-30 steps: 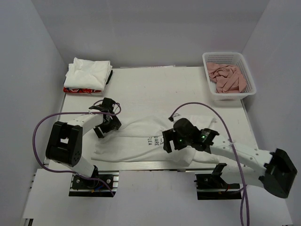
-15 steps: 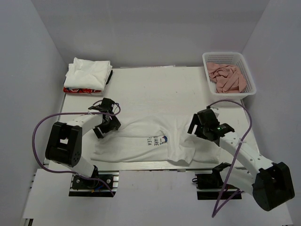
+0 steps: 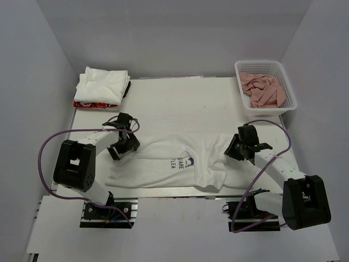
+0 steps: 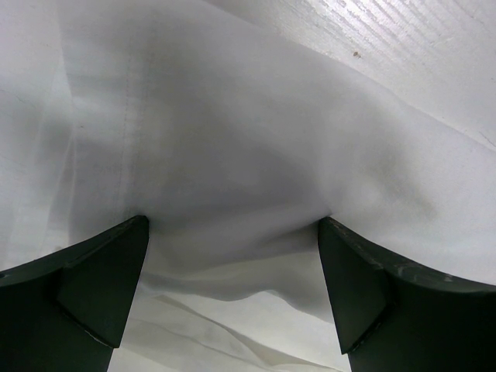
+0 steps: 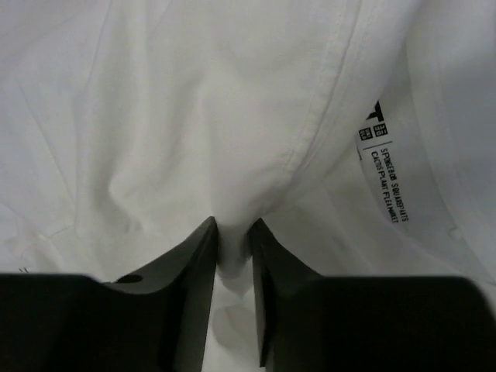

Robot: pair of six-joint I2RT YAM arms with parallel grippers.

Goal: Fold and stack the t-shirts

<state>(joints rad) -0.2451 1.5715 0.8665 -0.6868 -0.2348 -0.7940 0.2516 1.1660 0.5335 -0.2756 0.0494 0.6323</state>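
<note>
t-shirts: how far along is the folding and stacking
Done: a folded white pile sits at the far left corner. In hand: the right gripper pinches the printed t-shirt; the left gripper stands open over it. Left: folding and stacking it.

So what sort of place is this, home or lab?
Most likely a lab test cell: bare white walls box in a white table, with a basket of pink cloths and a folded stack at its far corners, and one t-shirt spread in front.

White arm links [image 3: 275, 163], black joints (bases too), purple cables [image 3: 40, 158], dark jaws.
</note>
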